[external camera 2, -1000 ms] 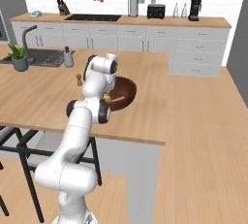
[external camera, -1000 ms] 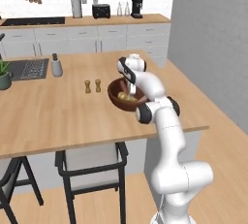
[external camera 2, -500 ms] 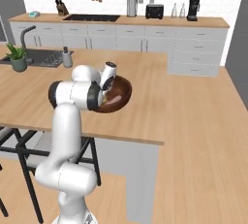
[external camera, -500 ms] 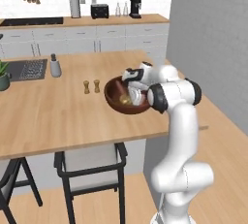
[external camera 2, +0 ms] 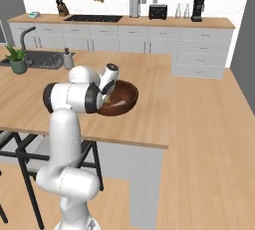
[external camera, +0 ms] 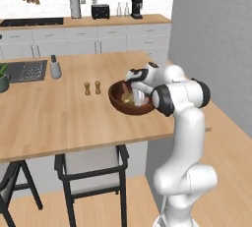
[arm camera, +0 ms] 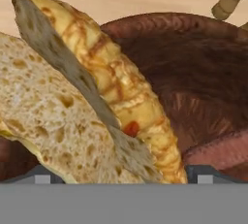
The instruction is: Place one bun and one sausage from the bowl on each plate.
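The dark reddish-brown wooden bowl (external camera: 117, 102) (external camera 2: 128, 94) stands on the island near its front right corner. My gripper (external camera: 130, 93) (external camera 2: 106, 97) reaches down into it, jaws wide open. In the hand view a split bun with a golden crust and a pale cut face lies between my fingertips (arm camera: 36, 175) with no grip on it. A pinkish-brown sausage (arm camera: 218, 152) lies low against the bowl's inner wall (arm camera: 193, 68). The plates are out of view.
Two small wooden shakers (external camera: 92, 88) stand just left of the bowl. Farther left are a grey canister (external camera: 55, 68), a sink (external camera: 27, 70) and a potted plant (external camera 2: 18, 58). Black stools (external camera: 93, 169) sit under the island's front edge.
The arm has swung its elbow out to the side and tipped the hand lower into the bowl. The jaws have stayed open.
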Motion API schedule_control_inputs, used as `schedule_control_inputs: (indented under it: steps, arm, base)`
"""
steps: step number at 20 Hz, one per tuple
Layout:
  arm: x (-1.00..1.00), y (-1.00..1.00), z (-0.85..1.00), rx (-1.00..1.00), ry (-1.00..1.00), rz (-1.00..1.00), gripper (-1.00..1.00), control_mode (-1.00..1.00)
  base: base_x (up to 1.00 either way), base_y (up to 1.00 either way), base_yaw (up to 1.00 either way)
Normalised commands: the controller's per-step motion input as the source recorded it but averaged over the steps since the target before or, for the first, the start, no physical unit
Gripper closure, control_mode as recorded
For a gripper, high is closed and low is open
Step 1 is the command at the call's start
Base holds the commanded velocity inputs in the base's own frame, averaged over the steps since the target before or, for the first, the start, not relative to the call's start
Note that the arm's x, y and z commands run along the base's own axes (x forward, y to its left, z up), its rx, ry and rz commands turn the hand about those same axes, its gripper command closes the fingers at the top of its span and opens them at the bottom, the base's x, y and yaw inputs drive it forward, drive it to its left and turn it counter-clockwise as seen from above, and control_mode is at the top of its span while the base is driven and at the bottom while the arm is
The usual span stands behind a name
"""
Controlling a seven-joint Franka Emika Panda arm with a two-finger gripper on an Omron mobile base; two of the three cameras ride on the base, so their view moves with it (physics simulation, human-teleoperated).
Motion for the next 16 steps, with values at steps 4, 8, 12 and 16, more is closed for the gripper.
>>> schedule_control_inputs:
  steps: [4,8,12,16]
  arm:
    - [-0.41,-0.18,0.92,0.02,0.15,0.28,1.00,-1.00]
    - [-1.00,0.18,0.71,0.00,0.00,0.22,1.00,-1.00]
    - [-1.00,0.51,0.71,-0.01,0.00,0.15,1.00,-1.00]
    - [-1.00,0.50,0.76,-0.03,0.00,0.10,1.00,-1.00]
  base:
    - [0.00,0.00,0.00]
    - [0.00,0.00,0.00]
    - [0.00,0.00,0.00]
    - [0.00,0.00,0.00]
